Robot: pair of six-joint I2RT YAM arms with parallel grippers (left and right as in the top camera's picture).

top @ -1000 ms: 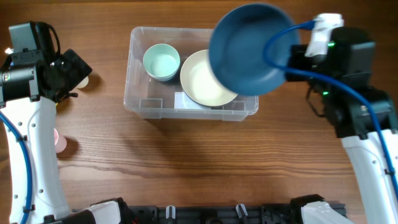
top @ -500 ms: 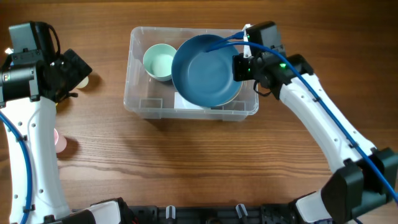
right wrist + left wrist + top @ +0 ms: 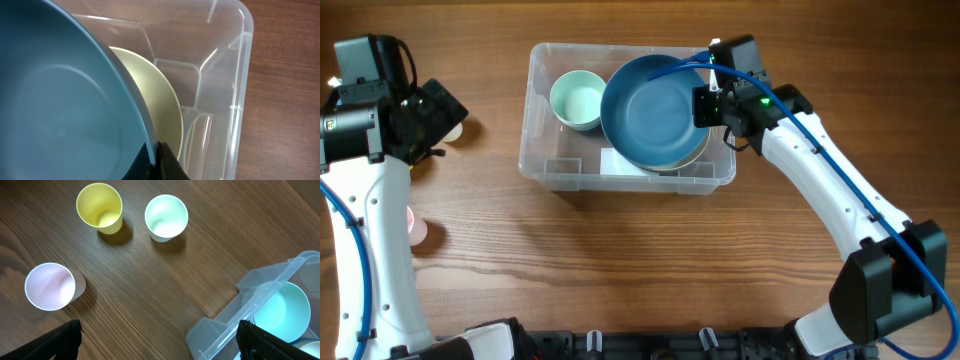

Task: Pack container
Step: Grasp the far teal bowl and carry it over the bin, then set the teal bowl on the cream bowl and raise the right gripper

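Blue plate (image 3: 655,112) is clamped at its right rim by our right gripper (image 3: 703,106), over a cream plate (image 3: 169,112) inside the clear container (image 3: 545,162) at the table's far centre. A mint bowl (image 3: 579,100) fills its left half. Our left gripper (image 3: 159,332) hangs spread wide, empty, near three cups (image 3: 99,214).

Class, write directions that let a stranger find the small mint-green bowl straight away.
Start at the large clear plastic rectangular bin on the wooden table. Inside its left half sits the small round mint-green bowl. Unlike the wide dark-blue plate and cream plate beside it, it is small, deep and pale.
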